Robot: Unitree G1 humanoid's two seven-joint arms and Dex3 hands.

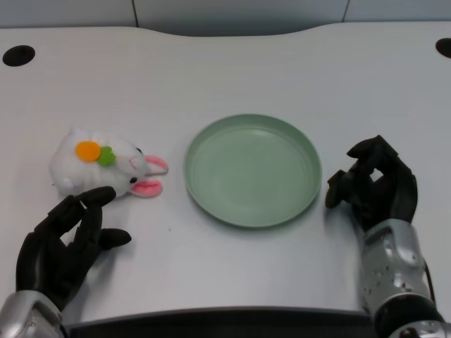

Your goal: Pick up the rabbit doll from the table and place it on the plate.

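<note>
A white rabbit doll [102, 166] with pink ears and an orange-and-green carrot patch lies on its back at the table's left. A round pale green plate [252, 170] sits at the centre, with nothing on it. My left hand [67, 243] is near the front left, just below the doll, fingers spread and holding nothing; its upper fingertips [101, 195] reach close to the doll's lower edge. The doll's ears point toward the plate.
My right hand [375, 185] rests beside the plate's right rim with fingers curled. The white table [232, 84] has two dark holes at its back corners [18, 55]. Its front edge runs along the bottom of the view.
</note>
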